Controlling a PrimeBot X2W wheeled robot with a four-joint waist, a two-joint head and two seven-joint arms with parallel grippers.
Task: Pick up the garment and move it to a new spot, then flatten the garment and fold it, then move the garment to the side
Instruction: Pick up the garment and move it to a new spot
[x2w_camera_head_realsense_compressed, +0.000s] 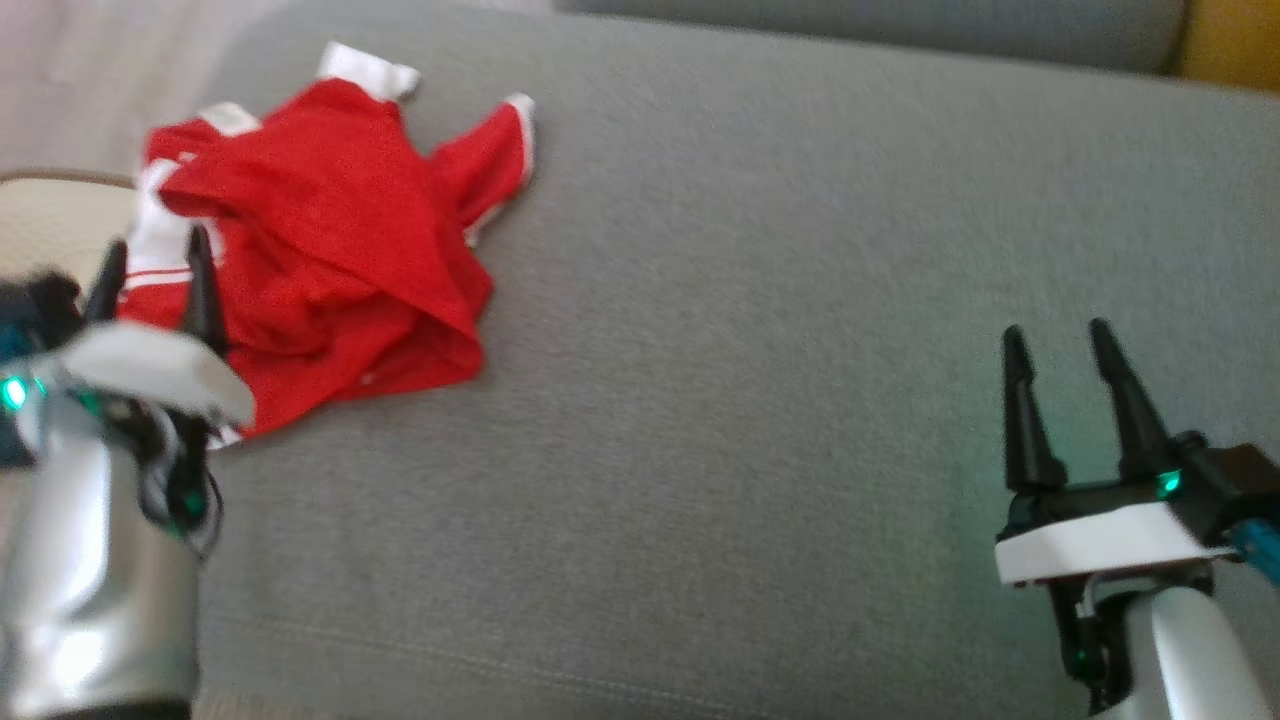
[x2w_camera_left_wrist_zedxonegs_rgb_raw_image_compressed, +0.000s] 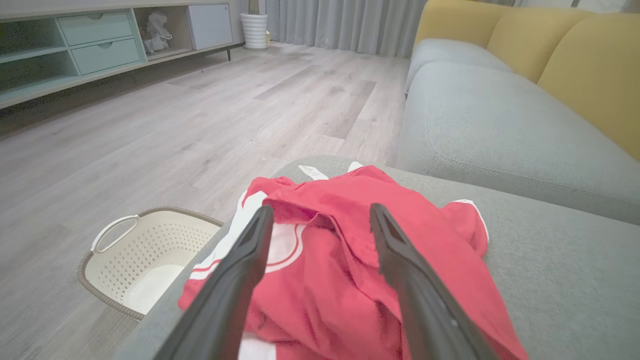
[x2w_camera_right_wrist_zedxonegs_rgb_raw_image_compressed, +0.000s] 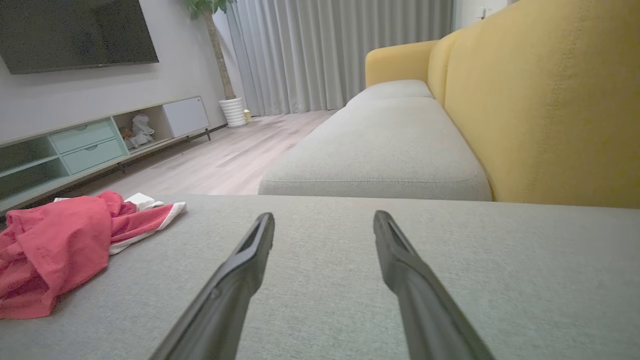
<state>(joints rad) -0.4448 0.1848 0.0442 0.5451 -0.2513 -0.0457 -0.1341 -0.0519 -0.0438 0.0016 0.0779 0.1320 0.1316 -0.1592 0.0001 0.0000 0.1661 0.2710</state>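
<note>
Finding: the left pincer (x2w_camera_head_realsense_compressed: 155, 262) stands with its two dark fingers spread apart and nothing between them; the right pincer (x2w_camera_head_realsense_compressed: 1057, 332) is likewise spread and empty. The garment (x2w_camera_head_realsense_compressed: 330, 230), a red jersey with white trim and thin red-on-white striping, lies bunched on the grey sofa seat (x2w_camera_head_realsense_compressed: 750, 300), directly ahead of and under the left pincer's fingertips, so that in the left wrist view the two fingers frame the heap. Whether the tips touch the cloth cannot be told. From the right pincer the garment lies well apart, off to its left, with bare cushion between. The left arm is plainly the nearer. The heap has no clean long axis; its bulk runs away from the left pincer along the line of the fingers, with one white-cuffed sleeve thrown out toward the right pincer's side. Judgement: the pick-up step is in hand and not yet made, and a straight descent and closure on the raised fold between the fingers would suffice. The cloth looks thin, soft and limp, likely to drape and trail when lifted. The seat is a firm, close-woven fabric with a stitched seam. A cream perforated basket (x2w_camera_left_wrist_zedxonegs_rgb_raw_image_compressed: 165, 240) with a loop handle sits on the wood-look floor, beside and below the left pincer's left finger
</note>
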